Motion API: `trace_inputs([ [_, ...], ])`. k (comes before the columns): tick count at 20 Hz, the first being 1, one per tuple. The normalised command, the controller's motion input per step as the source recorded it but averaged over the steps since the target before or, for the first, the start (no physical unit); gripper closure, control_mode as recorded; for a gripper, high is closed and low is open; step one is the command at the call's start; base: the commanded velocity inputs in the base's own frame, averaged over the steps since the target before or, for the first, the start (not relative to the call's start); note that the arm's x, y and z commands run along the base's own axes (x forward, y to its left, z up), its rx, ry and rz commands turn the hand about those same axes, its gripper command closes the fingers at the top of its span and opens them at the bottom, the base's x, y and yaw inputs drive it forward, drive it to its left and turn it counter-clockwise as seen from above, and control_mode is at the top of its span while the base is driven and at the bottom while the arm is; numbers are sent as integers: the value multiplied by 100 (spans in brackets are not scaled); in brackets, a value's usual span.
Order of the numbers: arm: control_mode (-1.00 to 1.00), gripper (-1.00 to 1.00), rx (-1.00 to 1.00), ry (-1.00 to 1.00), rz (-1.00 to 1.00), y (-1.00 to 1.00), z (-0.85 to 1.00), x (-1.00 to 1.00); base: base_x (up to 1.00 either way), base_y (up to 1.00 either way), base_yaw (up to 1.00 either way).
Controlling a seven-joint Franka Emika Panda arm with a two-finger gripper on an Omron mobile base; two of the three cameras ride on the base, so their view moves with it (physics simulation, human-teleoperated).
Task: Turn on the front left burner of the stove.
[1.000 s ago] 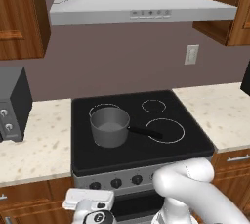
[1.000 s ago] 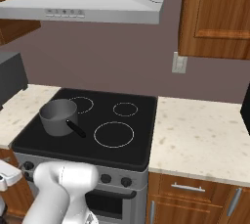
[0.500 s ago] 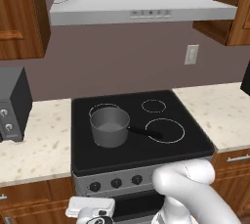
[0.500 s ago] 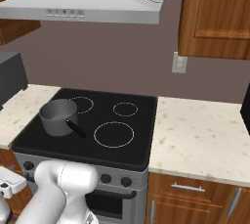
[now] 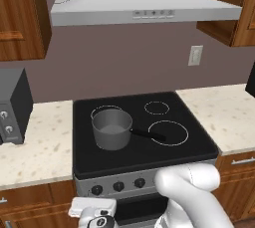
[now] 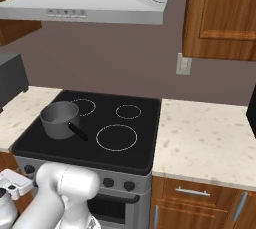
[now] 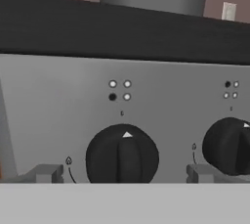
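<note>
Between speckled counters (image 5: 45, 147) sits the stove (image 5: 194, 140), pot (image 5: 111, 128) on top; pincer (image 7: 122, 171) fingers apart.

Both base views look down at the stove (image 5: 144, 137); hand view faces its knobs (image 7: 122, 155) closely.

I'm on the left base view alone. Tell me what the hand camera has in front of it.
Observer: A black knob on the stove front fills the centre, its white pointer mark at the top.
Operator: Report which burner that knob controls.
Observer: The four-dot diagram above it has the lower-left dot dark.
Operator: Say what is next to it.
Observer: A second knob sits to its right, partly cut off.
Operator: Say what is on the glass top.
Observer: The grey pot covers the front left ring.
</note>
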Motion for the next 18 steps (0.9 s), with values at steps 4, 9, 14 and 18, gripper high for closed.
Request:
trace_inputs([
  [4, -100, -100, 0, 0, 0, 0, -31, 34, 0, 0, 0],
  [9, -100, -100, 0, 0, 0, 0, -32, 22, 0, 0, 0],
  [14, -100, 100, 0, 0, 0, 3, -15, 12, 0, 0, 0],
  [18, -100, 100, 0, 0, 4, 1, 0, 7, 0, 0, 0],
])
